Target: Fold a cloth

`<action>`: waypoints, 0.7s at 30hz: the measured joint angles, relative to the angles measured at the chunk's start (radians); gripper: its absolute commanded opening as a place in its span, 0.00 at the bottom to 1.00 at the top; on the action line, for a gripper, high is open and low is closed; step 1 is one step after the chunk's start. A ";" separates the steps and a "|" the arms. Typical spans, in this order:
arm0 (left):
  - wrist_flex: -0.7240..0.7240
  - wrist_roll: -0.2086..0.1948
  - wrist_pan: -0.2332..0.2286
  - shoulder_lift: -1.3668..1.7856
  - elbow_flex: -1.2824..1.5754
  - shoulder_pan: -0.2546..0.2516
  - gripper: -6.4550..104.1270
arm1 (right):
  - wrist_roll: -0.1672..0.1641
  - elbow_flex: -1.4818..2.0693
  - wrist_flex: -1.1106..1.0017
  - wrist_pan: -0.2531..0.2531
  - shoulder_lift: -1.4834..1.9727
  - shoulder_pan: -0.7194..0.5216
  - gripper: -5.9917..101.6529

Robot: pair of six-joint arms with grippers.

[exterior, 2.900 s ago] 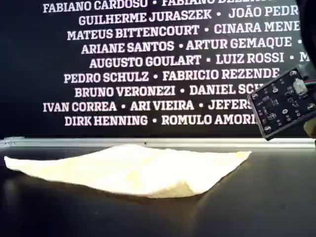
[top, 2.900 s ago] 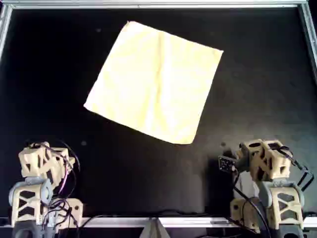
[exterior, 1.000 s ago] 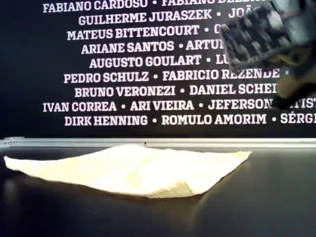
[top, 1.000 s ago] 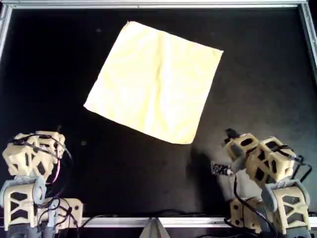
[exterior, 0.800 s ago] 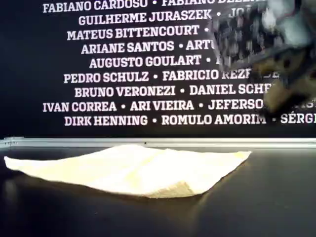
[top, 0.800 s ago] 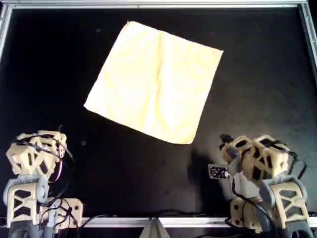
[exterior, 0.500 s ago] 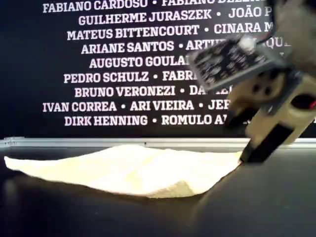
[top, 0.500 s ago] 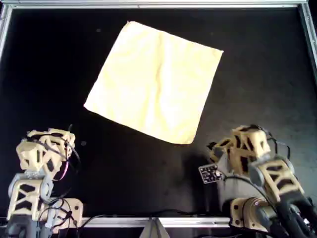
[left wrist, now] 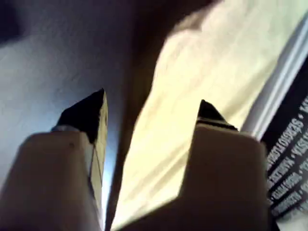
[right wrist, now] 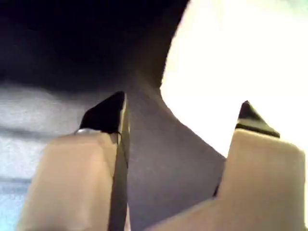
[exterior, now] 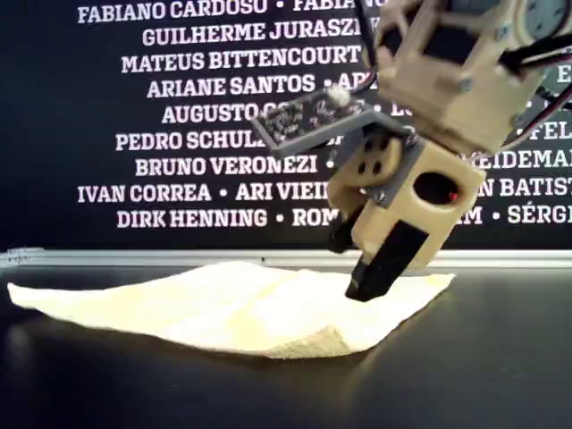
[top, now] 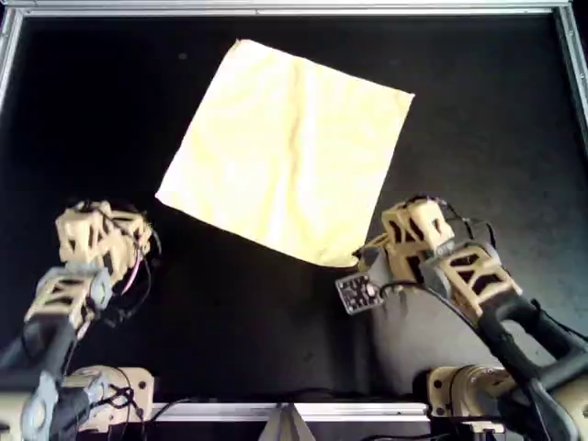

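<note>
The pale yellow cloth (top: 289, 147) lies flat and unfolded on the black table, turned like a diamond in the overhead view. My right gripper (top: 381, 248) is open and tilted down right beside the cloth's nearest corner. In the exterior view it (exterior: 349, 268) hangs low over the cloth (exterior: 223, 304), and contact cannot be judged. The right wrist view has the bright cloth (right wrist: 240, 57) just past the open gripper (right wrist: 183, 101). My left gripper (top: 115, 220) is open, short of the cloth's corner at the overhead view's left. Its wrist view shows bare table and the cloth's corner between the spread fingers of the gripper (left wrist: 151, 98).
A metal rail (top: 294, 9) frames the black table (top: 478, 110) at the far side. Behind it stands a dark wall with white printed names (exterior: 179, 143). A small circuit board (top: 356, 290) juts from the right arm's wrist.
Both arms have risen from their rest poses and reached toward the cloth, the right one swinging down to its nearest corner. The cloth has not moved.
</note>
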 measured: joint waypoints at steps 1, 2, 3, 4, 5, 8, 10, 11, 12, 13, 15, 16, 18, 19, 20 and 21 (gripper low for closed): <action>-0.002 0.000 0.000 -0.046 -0.034 0.000 0.65 | 0.009 -0.023 0.000 0.000 -0.032 0.003 0.88; -0.002 0.000 0.000 -0.087 -0.069 0.000 0.65 | 0.014 -0.049 0.000 0.000 -0.067 0.009 0.88; -0.002 0.000 0.000 -0.130 -0.101 0.000 0.65 | 0.015 -0.072 0.000 0.000 -0.101 0.014 0.88; -0.002 0.000 0.000 -0.172 -0.132 0.000 0.65 | 0.017 -0.097 0.000 0.000 -0.135 0.017 0.88; -0.002 0.000 0.000 -0.210 -0.163 0.000 0.65 | 0.020 -0.121 0.000 0.000 -0.170 0.017 0.88; -0.002 0.000 0.000 -0.305 -0.242 0.000 0.65 | 0.031 -0.184 0.000 0.000 -0.258 0.017 0.88; -0.002 0.000 0.000 -0.354 -0.281 0.000 0.65 | 0.031 -0.216 0.000 0.000 -0.308 0.017 0.88; -0.002 0.000 0.000 -0.376 -0.299 0.000 0.65 | 0.031 -0.229 0.000 0.000 -0.330 0.017 0.88; -0.002 0.000 0.000 -0.394 -0.313 0.000 0.65 | 0.031 -0.239 0.000 0.000 -0.353 0.017 0.88; -0.002 0.000 0.000 -0.413 -0.328 0.000 0.65 | 0.031 -0.250 0.000 0.000 -0.374 0.017 0.88; -0.002 0.000 0.000 -0.442 -0.350 0.000 0.65 | 0.031 -0.270 0.000 0.000 -0.417 0.017 0.88; -0.002 0.000 0.000 -0.454 -0.359 0.000 0.65 | 0.028 -0.285 0.000 -0.002 -0.436 0.015 0.88; -0.002 0.002 0.000 -0.472 -0.376 0.000 0.65 | 0.032 -0.314 0.000 -0.009 -0.468 0.012 0.88; -0.002 0.008 0.000 -0.482 -0.382 -0.002 0.65 | 0.032 -0.331 0.000 -0.014 -0.480 0.011 0.88; -0.005 0.020 0.000 -0.492 -0.390 -0.005 0.65 | 0.032 -0.348 0.000 -0.014 -0.492 0.011 0.88; -0.006 0.034 0.000 -0.502 -0.396 -0.005 0.65 | 0.032 -0.364 0.000 -0.014 -0.506 0.012 0.88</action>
